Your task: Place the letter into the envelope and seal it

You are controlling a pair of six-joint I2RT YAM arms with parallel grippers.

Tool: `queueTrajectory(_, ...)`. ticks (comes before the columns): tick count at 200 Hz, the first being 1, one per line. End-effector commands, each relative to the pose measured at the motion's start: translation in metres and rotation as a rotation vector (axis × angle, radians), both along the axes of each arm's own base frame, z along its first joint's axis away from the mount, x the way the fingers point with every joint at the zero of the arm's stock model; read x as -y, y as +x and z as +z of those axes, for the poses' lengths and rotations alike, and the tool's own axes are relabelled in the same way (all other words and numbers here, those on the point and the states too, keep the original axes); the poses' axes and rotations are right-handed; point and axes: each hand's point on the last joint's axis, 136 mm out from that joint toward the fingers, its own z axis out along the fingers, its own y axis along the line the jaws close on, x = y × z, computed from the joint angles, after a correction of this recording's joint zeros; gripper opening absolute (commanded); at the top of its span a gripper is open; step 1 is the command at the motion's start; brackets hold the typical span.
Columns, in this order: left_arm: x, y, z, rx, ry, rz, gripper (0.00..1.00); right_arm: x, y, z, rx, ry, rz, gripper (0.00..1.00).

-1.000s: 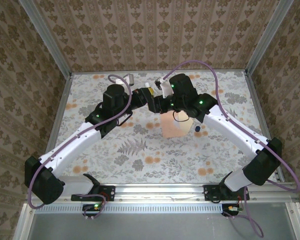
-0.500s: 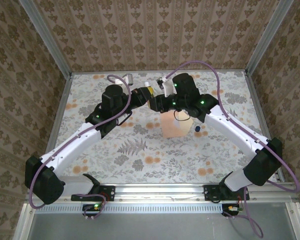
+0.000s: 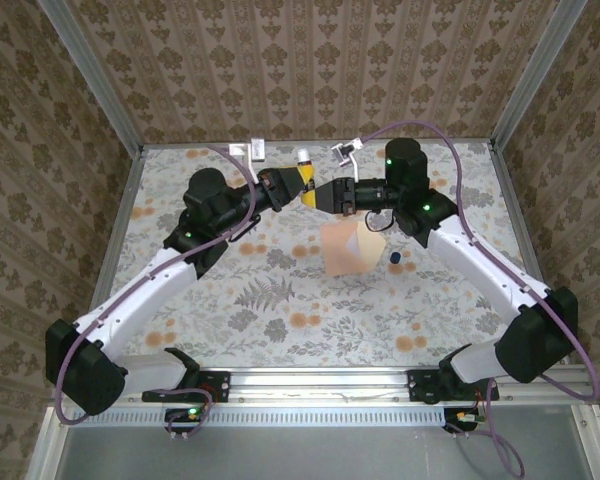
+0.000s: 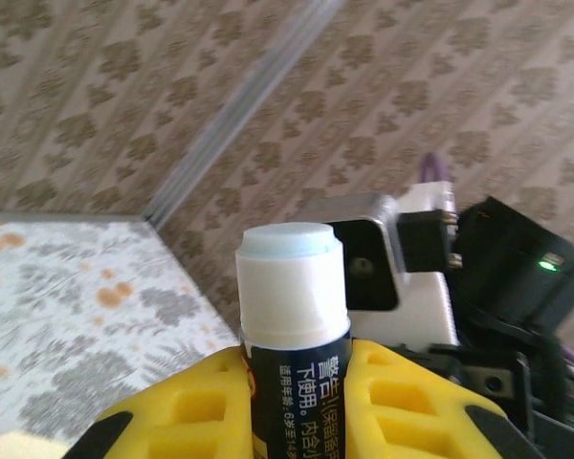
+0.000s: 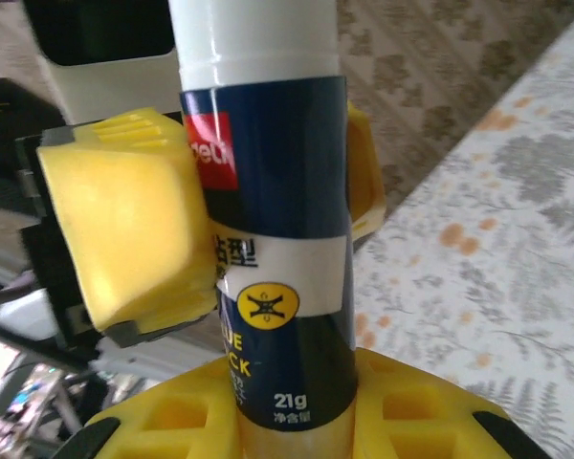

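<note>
The peach envelope [image 3: 345,252] lies flat on the floral table, just below both grippers. The letter is hidden. A dark blue glue stick [image 5: 268,191] with a white neck is held in the air between the two arms. My left gripper [image 3: 305,187] is shut on its upper body; in the left wrist view the gripper [image 4: 297,361] has the stick's [image 4: 292,287] pale uncapped tip pointing away. My right gripper [image 3: 327,195] is shut on the stick's base, where its yellow jaws [image 5: 292,378] press both sides. The left gripper's fingers [image 5: 124,220] show beside it.
A small blue cap [image 3: 393,258] lies on the table right of the envelope. The arms' wrist cameras show near the back edge. Metal frame rails [image 3: 120,230] and wallpapered walls bound the table on three sides.
Both grippers have moved toward the back of the table, uncovering more of the envelope. The right arm rose and turned and its jaws closed further on the glue stick.
</note>
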Motion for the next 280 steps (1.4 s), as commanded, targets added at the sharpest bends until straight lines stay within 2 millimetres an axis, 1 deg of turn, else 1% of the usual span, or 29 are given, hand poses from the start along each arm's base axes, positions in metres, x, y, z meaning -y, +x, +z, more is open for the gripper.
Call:
queueTrajectory(1, 0.009, -0.043, 0.031, 0.204, -0.024, -0.221, 0.00, 0.014, -0.030, 0.069, 0.131, 0.146, 0.095, 0.19)
queueTrajectory(32, 0.017, -0.059, 0.042, 0.260, -0.074, -0.328, 0.00, 0.018, -0.048, 0.092, 0.190, 0.181, 0.144, 0.19)
queueTrajectory(65, 0.021, -0.070, 0.049, 0.279, -0.122, -0.415, 0.00, 0.023, -0.062, 0.106, 0.248, 0.199, 0.171, 0.19)
queueTrajectory(95, 0.020, -0.076, 0.051, 0.307, -0.138, -0.442, 0.00, 0.024, -0.066, 0.112, 0.282, 0.204, 0.177, 0.19)
queueTrajectory(112, 0.020, -0.076, 0.051, 0.310, -0.134, -0.440, 0.00, 0.024, -0.064, 0.109, 0.277, 0.194, 0.170, 0.20)
queueTrajectory(134, 0.019, -0.071, 0.050, 0.300, -0.120, -0.410, 0.00, 0.024, -0.057, 0.100, 0.258, 0.164, 0.145, 0.21)
queueTrajectory(144, 0.017, -0.067, 0.047, 0.294, -0.110, -0.386, 0.00, 0.024, -0.054, 0.094, 0.243, 0.138, 0.125, 0.23)
queueTrajectory(156, 0.013, -0.061, 0.046, 0.288, -0.098, -0.343, 0.00, 0.026, -0.049, 0.083, 0.234, 0.076, 0.078, 0.29)
queueTrajectory(167, 0.008, -0.050, 0.041, 0.265, -0.069, -0.275, 0.00, 0.031, -0.042, 0.070, 0.226, -0.010, 0.012, 0.39)
queueTrajectory(175, 0.005, -0.042, 0.036, 0.252, -0.036, -0.219, 0.00, 0.036, -0.037, 0.061, 0.230, -0.073, -0.043, 0.49)
queueTrajectory(181, 0.002, -0.036, 0.033, 0.246, -0.007, -0.168, 0.00, 0.040, -0.031, 0.055, 0.234, -0.116, -0.092, 0.58)
queueTrajectory(186, -0.002, -0.028, 0.029, 0.232, 0.021, -0.110, 0.00, 0.044, -0.028, 0.050, 0.231, -0.151, -0.130, 0.63)
queueTrajectory(195, -0.008, -0.015, 0.022, 0.211, 0.075, -0.012, 0.00, 0.051, -0.021, 0.042, 0.229, -0.203, -0.193, 0.68)
queueTrajectory(206, -0.017, -0.001, 0.012, 0.167, 0.140, 0.102, 0.00, 0.057, -0.013, 0.033, 0.221, -0.249, -0.254, 0.69)
queueTrajectory(217, -0.025, 0.011, 0.003, 0.121, 0.183, 0.186, 0.00, 0.058, -0.008, 0.023, 0.221, -0.291, -0.298, 0.70)
queueTrajectory(241, -0.036, 0.028, -0.011, 0.019, 0.209, 0.331, 0.00, 0.048, -0.001, 0.003, 0.235, -0.384, -0.350, 0.70)
queueTrajectory(261, -0.036, 0.035, -0.020, -0.050, 0.211, 0.383, 0.00, 0.034, 0.006, -0.014, 0.226, -0.450, -0.361, 0.70)
queueTrajectory(280, -0.027, 0.036, -0.027, -0.089, 0.201, 0.388, 0.00, 0.021, 0.011, -0.027, 0.213, -0.471, -0.358, 0.69)
